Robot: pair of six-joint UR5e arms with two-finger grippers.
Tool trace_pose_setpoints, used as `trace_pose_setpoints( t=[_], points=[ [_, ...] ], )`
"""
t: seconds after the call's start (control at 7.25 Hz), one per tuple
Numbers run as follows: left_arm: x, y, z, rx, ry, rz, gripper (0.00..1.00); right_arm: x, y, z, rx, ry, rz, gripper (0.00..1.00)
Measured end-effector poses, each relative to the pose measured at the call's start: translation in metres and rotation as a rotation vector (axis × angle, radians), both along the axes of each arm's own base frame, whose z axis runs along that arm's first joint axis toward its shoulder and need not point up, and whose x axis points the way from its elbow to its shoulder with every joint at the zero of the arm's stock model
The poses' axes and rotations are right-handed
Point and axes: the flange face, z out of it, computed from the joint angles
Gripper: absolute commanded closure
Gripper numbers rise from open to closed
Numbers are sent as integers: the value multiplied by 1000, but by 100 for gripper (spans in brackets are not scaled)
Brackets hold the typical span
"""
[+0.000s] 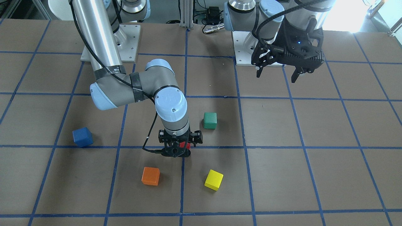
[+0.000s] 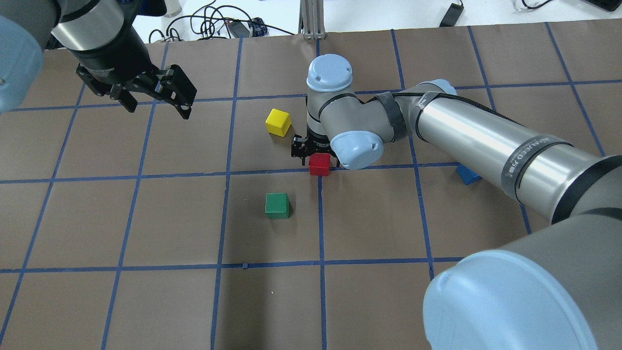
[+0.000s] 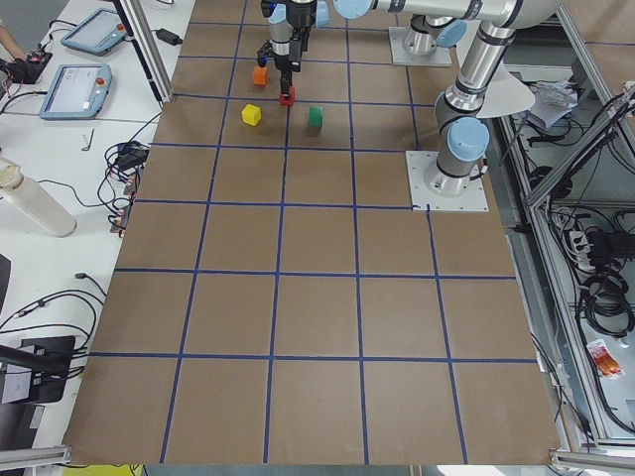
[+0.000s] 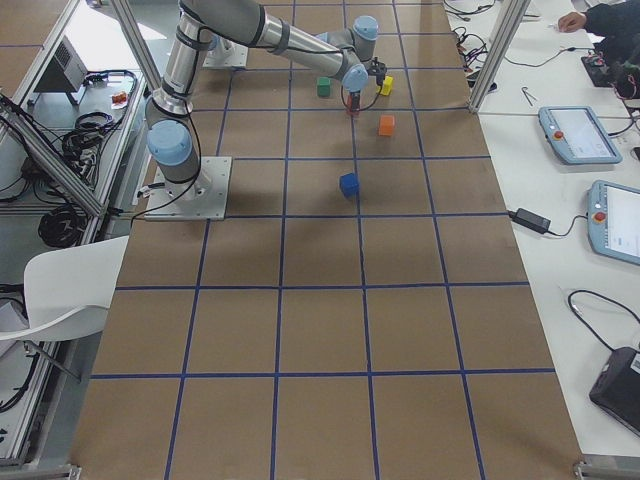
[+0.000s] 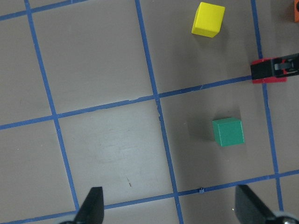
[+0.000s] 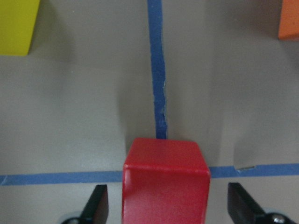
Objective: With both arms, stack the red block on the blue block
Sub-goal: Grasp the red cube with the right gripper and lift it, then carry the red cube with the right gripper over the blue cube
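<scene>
The right arm's black two-finger gripper (image 6: pixel 169 205) has its jaws spread around the small matte red cube (image 2: pixel 319 164), with a gap on each side. The small matte blue cube (image 1: pixel 82 137) sits well off from those jaws. Meanwhile the left gripper (image 1: pixel 276 74) hangs with its jaws wide apart, nothing between them.

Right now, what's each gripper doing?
Left gripper: open, empty.
Right gripper: open, straddling the red block, gaps on both sides.

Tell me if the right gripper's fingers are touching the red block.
No: the right gripper straddles the red block with a clear gap showing on each side.
</scene>
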Motion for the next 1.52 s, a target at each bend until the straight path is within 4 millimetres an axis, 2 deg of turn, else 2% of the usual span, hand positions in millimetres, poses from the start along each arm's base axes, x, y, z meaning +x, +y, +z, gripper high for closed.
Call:
trace_pose_setpoints(
  t=[0.41, 0.55, 0.69, 0.83, 0.97, 1.24, 1.38, 1.52],
  points=[
    [0, -1, 0, -1, 0, 2, 0, 0, -1, 7, -1, 0, -19, 100],
    [0, -1, 0, -2, 0, 3, 0, -2, 0, 19, -13, -1, -22, 100],
    [0, -2, -1, -2, -1, 3, 0, -10, 1, 42, -22, 2, -28, 100],
    [0, -2, -1, -1, -1, 3, 0, -28, 4, 72, -18, 11, -42, 100],
    [0, -2, -1, -1, 0, 3, 0, -57, 5, 103, -9, 22, -66, 100],
    [-1, -3, 0, -2, 5, 4, 0, -142, 5, 155, 18, 31, -51, 100],
    [-1, -3, -1, -2, 6, 4, 0, -186, 5, 171, 26, 31, -8, 100],
    [-1, -4, -1, -1, 6, 4, 0, -224, 7, 177, 36, 39, 53, 100]
  ],
)
